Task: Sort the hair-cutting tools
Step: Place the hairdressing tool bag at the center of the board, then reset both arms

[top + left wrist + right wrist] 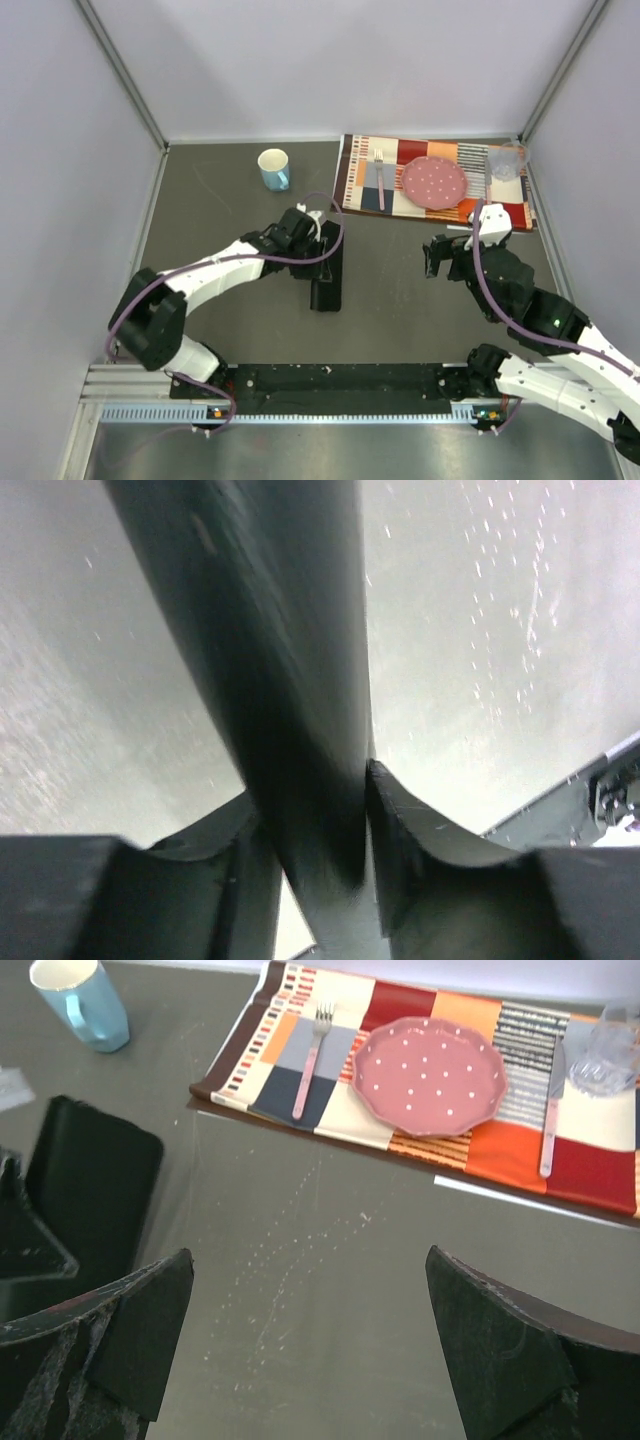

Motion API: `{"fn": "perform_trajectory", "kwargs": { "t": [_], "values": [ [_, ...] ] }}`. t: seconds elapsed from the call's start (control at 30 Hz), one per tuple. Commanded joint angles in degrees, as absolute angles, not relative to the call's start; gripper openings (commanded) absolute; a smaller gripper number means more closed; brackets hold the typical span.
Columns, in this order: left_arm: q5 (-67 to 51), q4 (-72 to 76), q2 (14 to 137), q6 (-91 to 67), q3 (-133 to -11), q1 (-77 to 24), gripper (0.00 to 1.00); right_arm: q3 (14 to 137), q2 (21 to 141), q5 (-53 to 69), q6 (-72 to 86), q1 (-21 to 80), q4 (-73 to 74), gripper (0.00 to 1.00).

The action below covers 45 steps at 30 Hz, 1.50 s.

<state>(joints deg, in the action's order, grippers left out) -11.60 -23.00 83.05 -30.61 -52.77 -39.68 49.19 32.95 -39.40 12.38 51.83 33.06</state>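
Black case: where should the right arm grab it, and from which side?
Take the black case by its near short end, which is free: the left gripper is on the left long side, around the middle. It looks flat and thin, so I'd bring the open right gripper in from the right, low, jaws closing across its thickness.

Matt grey tabletop [330, 1290] with white scratches between the right fingers [130, 1340], themselves scuffed black plastic, beyond them a patchwork cloth mat [600, 1165], glossy pink plate [428, 1075], metal fork [308, 1065] with pink plastic handle, smooth black case [290, 680] between the left fingers [430, 840]
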Motion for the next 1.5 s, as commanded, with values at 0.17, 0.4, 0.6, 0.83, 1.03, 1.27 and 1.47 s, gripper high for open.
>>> {"fn": "perform_trajectory", "kwargs": {
  "t": [0.17,0.4,0.6,0.83,1.03,1.27,1.47],
  "values": [
    [-1.3,-28.1,90.7,-32.1,-61.5,-37.9,0.66,51.4,34.8,-39.6,19.5,51.7,38.3,0.99],
    [17.5,-38.8,84.6,-31.8,-62.1,-37.9,0.84,54.1,37.8,-41.1,21.4,51.7,42.7,0.99],
    [25.3,-44.6,74.5,-30.7,-61.4,-37.9,0.99,55.5,38.8,-40.5,22.3,51.7,45.5,0.99],
    [20.7,-45.8,61.9,-28.0,-60.9,-37.8,0.99,56.8,36.2,-38.2,23.4,51.7,46.8,0.99],
    [21.2,-44.5,49.8,-25.2,-60.5,-37.8,0.99,59.9,33.3,-38.6,24.2,51.7,49.0,0.99],
    [22.2,-47.4,42.4,-23.5,-63.6,-37.9,0.99,65.2,31.2,-40.9,24.5,51.7,53.3,0.99],
    [24.0,-47.5,38.1,-21.1,-64.9,-37.9,0.99,68.8,30.1,-42.6,24.3,51.7,55.0,0.99]
  ]
}}
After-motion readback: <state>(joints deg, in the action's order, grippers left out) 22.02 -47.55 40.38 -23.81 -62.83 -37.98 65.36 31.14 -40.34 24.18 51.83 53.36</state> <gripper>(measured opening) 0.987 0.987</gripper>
